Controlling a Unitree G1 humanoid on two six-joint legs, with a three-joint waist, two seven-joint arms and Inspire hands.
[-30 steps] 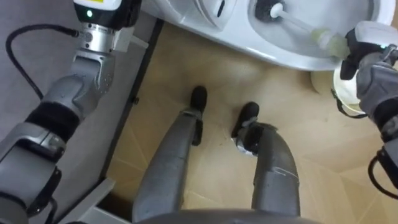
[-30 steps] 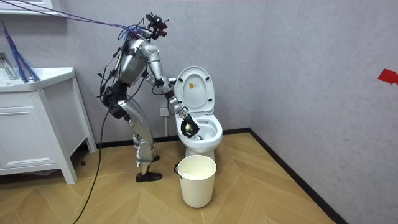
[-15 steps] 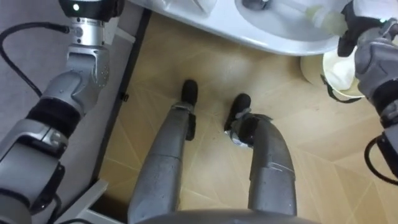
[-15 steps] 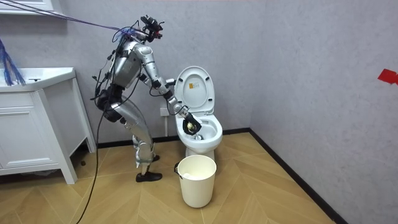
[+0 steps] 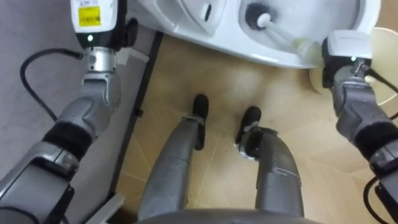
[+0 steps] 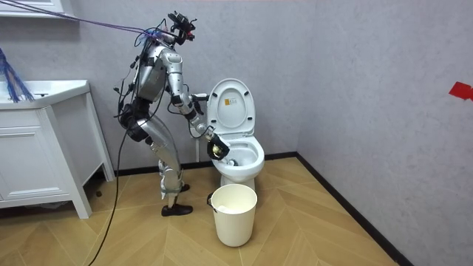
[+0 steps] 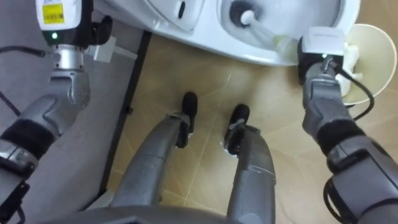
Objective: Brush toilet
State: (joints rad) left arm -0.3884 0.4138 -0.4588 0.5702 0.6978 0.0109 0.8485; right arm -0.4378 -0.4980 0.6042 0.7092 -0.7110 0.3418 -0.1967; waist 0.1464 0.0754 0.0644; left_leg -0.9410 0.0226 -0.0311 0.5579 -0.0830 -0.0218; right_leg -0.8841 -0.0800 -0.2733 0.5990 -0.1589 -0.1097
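**One toilet brush [image 5: 283, 34] in bowl [image 5: 311, 18], right hand [image 5: 341, 56] on handle**

1. Stance: robot stands on wood floor [image 5: 186, 74] beside toilet [image 6: 242, 168], on the room view's left of it. Trunk bent fwd, knees bent. Feet just near of the bowl's rim in the eye views.

2. Toilet: lid [image 6: 230, 106] upright against grey wall [image 6: 355, 74]. Bowl uncovered.

3. Right hand: arm reaches down and fwd, and the hand sits at the bowl's near right rim. As far as shows, the hand is clenched round the handle's end, its back toward the camera.

4. Toilet brush: pale handle runs from the right hand leftward and farther into the bowl. Dark head at the far-left end lies inside the bowl. Whether the head touches the porcelain: cannot tell.

5. Left hand [image 5: 94, 18]: at far left in the eye views, by the wall and dark skirting [image 5: 140, 93], left of the toilet and apart from it. Upper part cut by the top edge, so its state cannot be told.

6. Surroundings: white bucket [image 6: 235, 214] on floor in front of the toilet; in the eye views it is just right of the right hand, partly behind it. White cabinet [image 6: 37, 155] at the room view's left, behind the robot.
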